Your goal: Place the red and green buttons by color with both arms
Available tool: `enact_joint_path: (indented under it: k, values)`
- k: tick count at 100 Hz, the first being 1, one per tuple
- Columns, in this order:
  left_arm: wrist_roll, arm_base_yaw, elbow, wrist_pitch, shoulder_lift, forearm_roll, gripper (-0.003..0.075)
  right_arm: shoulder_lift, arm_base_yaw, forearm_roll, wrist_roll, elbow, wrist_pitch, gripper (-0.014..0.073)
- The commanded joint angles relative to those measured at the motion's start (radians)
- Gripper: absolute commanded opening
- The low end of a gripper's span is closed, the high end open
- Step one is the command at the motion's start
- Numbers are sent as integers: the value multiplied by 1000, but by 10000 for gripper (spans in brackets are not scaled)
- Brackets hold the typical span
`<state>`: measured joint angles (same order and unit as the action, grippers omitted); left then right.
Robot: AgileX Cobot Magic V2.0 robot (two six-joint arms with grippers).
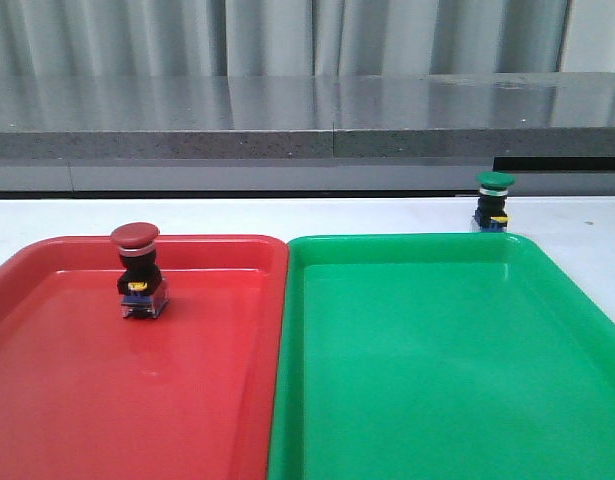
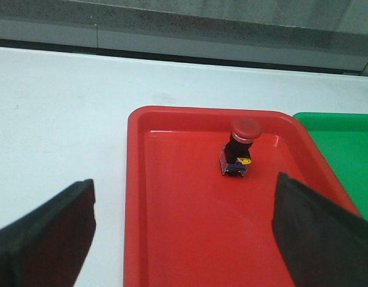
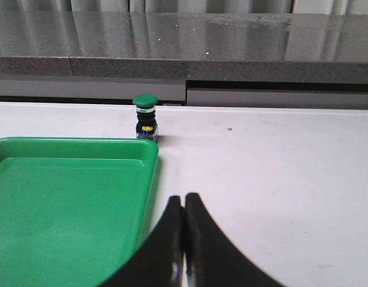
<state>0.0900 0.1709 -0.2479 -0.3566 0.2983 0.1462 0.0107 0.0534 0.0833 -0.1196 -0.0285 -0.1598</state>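
The red button (image 1: 139,270) stands upright inside the red tray (image 1: 47,400), near its far side; it also shows in the left wrist view (image 2: 240,146). The green button (image 1: 493,203) stands on the white table just behind the far right corner of the green tray (image 1: 437,380); it also shows in the right wrist view (image 3: 145,118). My left gripper (image 2: 184,233) is open and empty, over the red tray's near part, well short of the red button. My right gripper (image 3: 184,200) is shut and empty, by the green tray's right rim. Neither gripper shows in the front view.
The two trays lie side by side, red left, green right (image 3: 52,197). White table (image 3: 279,173) extends right of the green tray and left of the red tray (image 2: 52,119). A grey ledge (image 1: 307,130) runs along the back.
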Motion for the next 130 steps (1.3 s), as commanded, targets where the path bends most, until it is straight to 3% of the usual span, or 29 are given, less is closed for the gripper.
enact_joint_path:
  k: [1,14,36,98,115,130]
  values:
    - [8,-2,-24,94,4,14,553,15,-7,4,-1,16,82,-60]
    - [8,-2,-24,94,4,14,406,15,-7,4,-1,16,82,-60]
    - [8,-2,-24,94,4,14,-22,15,-7,4,-1,16,82,-60]
    - [6,-2,-24,98,4,12,-19,15,-7,4,-1,16,82,-60]
    - [6,-7,-2,178,-17,-146,-19,15,-7,4,-1,16,82,-60]
    - [6,-67,61,197,-122,-162,-19,15,-7,4,-1,16,82,-60]
